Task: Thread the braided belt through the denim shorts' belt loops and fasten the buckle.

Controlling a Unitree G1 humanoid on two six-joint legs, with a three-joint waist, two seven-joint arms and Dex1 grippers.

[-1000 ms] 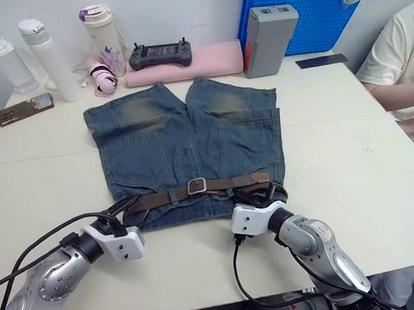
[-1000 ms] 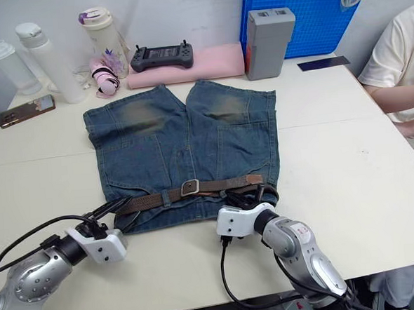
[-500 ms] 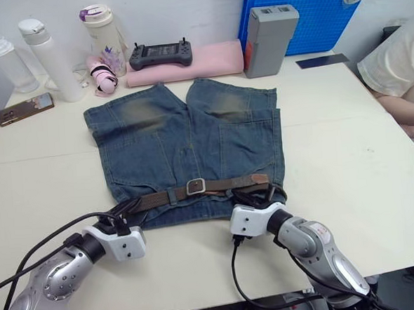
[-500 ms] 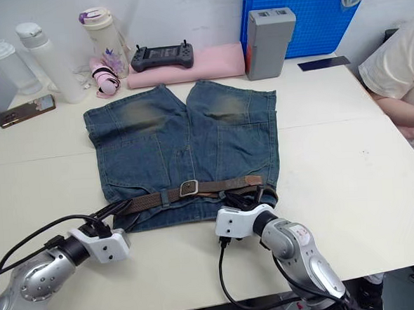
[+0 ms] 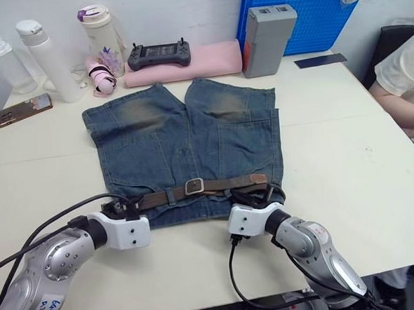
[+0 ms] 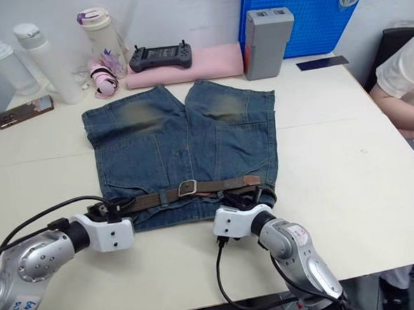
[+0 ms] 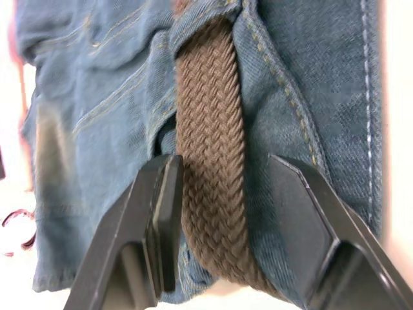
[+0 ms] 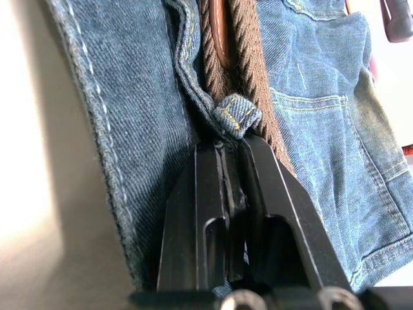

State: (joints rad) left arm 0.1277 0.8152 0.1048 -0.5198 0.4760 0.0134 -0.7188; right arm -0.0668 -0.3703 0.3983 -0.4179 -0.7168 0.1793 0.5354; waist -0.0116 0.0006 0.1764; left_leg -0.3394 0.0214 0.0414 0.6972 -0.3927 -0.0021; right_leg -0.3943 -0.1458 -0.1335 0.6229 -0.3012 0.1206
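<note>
Left gripper [image 7: 222, 226] has slid in along the waistband over the last second, fingers spread astride the braided belt [image 7: 210, 129]. Right gripper [image 8: 226, 152] stays pinched shut by a belt loop [image 8: 237, 116] — with the buckle [image 5: 195, 186] fastened at six o'clock on the denim shorts [image 5: 185, 135], threading looks nearly complete.

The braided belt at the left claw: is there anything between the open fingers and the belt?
Nothing visible stands between them. In the left wrist view the left claw is open and the braided belt already lies between its fingers, over the denim shorts. One finger is next to the belt's edge; the other stands apart over denim.
</note>
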